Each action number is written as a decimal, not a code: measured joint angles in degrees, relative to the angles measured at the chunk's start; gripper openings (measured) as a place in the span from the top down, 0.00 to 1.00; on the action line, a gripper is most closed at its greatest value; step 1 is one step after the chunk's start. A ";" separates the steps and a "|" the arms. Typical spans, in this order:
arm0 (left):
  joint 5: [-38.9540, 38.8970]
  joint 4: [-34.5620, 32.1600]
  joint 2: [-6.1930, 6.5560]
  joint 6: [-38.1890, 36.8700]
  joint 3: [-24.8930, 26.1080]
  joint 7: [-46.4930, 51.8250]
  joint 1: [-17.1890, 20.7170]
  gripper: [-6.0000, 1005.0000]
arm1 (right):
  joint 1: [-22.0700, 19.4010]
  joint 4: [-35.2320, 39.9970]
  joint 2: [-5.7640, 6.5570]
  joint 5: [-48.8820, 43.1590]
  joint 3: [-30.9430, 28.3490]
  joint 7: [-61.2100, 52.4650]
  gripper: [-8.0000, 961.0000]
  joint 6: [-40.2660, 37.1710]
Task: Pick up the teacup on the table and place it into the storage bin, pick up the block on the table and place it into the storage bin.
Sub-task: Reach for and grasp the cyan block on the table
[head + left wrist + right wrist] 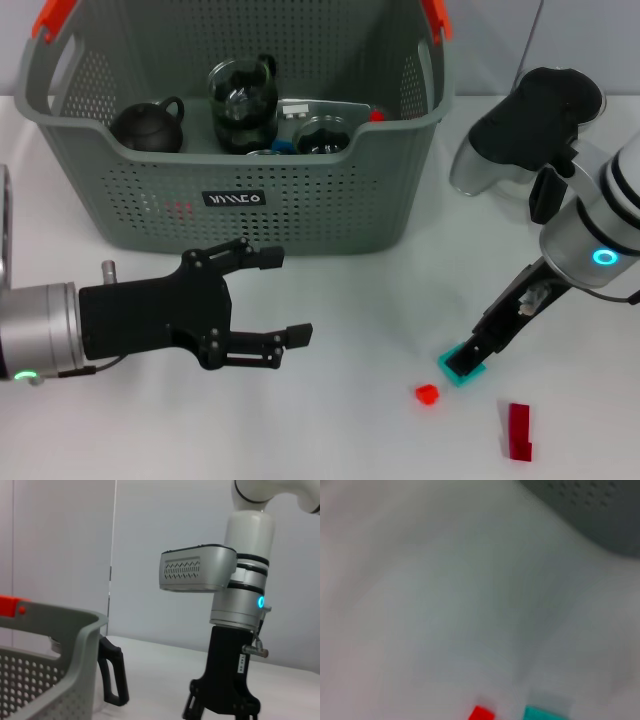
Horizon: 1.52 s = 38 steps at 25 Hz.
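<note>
Gripper (466, 362) over teal block (462, 369)

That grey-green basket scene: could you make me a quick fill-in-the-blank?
1. The right pincer hovers over the small ____ block.
2. The grey-green perforated plastic basket has ____ handle pieces.
3. The left pincer hangs ____, gripping nothing.
4. The dark round teapot sits ____ the basket.

Missing: teal; orange-red; open; inside

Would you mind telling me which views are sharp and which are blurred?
Head view: sharp, with the bin and teal block crisp. Left wrist view: fairly sharp on the right gripper. Right wrist view: heavily blurred, but the red block has clear edges.
</note>
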State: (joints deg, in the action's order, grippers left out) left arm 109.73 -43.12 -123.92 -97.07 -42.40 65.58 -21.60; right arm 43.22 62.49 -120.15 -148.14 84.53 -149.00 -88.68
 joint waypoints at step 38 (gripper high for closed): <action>-0.04 1.01 -0.03 0.04 3.44 -4.15 0.50 0.06 | 4.13 -8.66 -0.40 -1.08 14.50 -10.67 0.41 9.82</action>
State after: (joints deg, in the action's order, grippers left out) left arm 109.69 -42.12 -123.95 -97.02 -38.97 61.43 -21.09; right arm 47.35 53.83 -120.55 -149.21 99.03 -159.67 -78.86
